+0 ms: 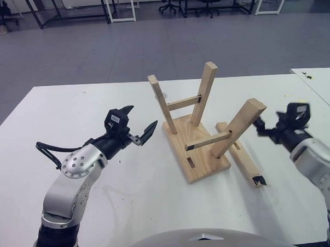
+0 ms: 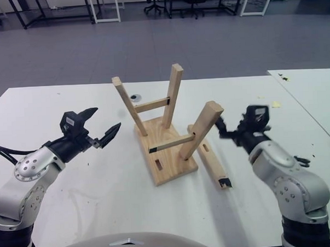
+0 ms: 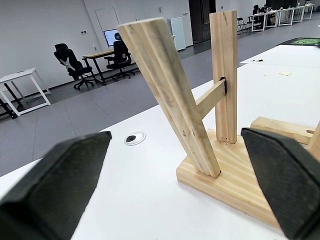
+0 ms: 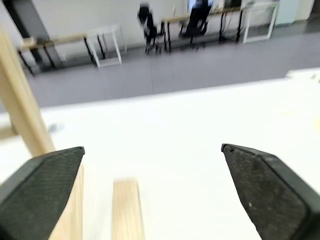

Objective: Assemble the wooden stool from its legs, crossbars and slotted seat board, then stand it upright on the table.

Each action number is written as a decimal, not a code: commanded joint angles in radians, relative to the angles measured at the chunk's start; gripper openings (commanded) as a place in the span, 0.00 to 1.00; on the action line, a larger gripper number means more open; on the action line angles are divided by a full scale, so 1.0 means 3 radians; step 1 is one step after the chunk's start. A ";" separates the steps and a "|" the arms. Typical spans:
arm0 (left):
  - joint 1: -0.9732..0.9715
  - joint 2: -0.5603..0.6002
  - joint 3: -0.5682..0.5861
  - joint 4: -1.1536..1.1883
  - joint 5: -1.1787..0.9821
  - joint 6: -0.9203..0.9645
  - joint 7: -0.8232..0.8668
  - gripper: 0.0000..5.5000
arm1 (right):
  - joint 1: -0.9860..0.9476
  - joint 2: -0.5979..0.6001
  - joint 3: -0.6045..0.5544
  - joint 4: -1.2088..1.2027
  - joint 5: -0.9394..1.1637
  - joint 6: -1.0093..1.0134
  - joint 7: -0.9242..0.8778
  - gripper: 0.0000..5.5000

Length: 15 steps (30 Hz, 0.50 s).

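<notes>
A white worktop (image 1: 103, 203) is standing in a wide room with grey floor, and office chairs and desks are waiting far behind. The slotted seat board (image 1: 202, 168) is lying flat near the middle, with two legs (image 1: 162, 104) rising from its far side, joined by a crossbar (image 1: 183, 103). A third leg (image 1: 239, 126) is leaning obliquely at the right of the board, carrying a second crossbar (image 1: 208, 141). The last leg (image 1: 246, 163) is lying loose just beside the board. The left hand (image 1: 144, 116) is hovering open left of the stool. The right hand (image 1: 280, 121) is moving fast, its fingers spread wide, near the top of the leaning leg. The pale planed wood is looking stiff, rather light and smooth, so I judge a grip across the flat faces at mid-length of a leg is holding best; the joints are probably loose.
</notes>
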State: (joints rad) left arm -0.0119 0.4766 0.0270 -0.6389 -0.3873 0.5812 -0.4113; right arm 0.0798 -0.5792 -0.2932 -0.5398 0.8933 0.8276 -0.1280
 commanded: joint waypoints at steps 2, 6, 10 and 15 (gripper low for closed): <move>-0.0073 0.0035 -0.0021 0.0049 0.0052 -0.0030 -0.0040 0.87 | 0.0584 0.0027 0.0801 0.0299 -0.0531 0.0046 0.0479 0.93; -0.0105 0.0048 -0.0021 0.0065 0.0061 -0.0014 -0.0061 0.87 | 0.0611 0.0005 0.0890 0.0422 -0.0883 -0.0028 0.0600 0.77; -0.0099 0.0037 -0.0046 0.0059 0.0078 -0.0003 -0.0052 0.87 | 0.0598 -0.0010 0.0879 0.0438 -0.1036 0.0067 0.0737 0.62; -0.0099 0.0033 -0.0062 0.0055 0.0087 0.0002 -0.0040 0.87 | 0.0570 -0.0014 0.0802 0.0552 -0.1202 0.0136 0.0818 0.45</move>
State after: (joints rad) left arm -0.0279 0.4781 0.0126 -0.6267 -0.3772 0.5775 -0.4240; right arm 0.2391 -0.5784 -0.0542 -0.4105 0.5543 0.8282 0.1063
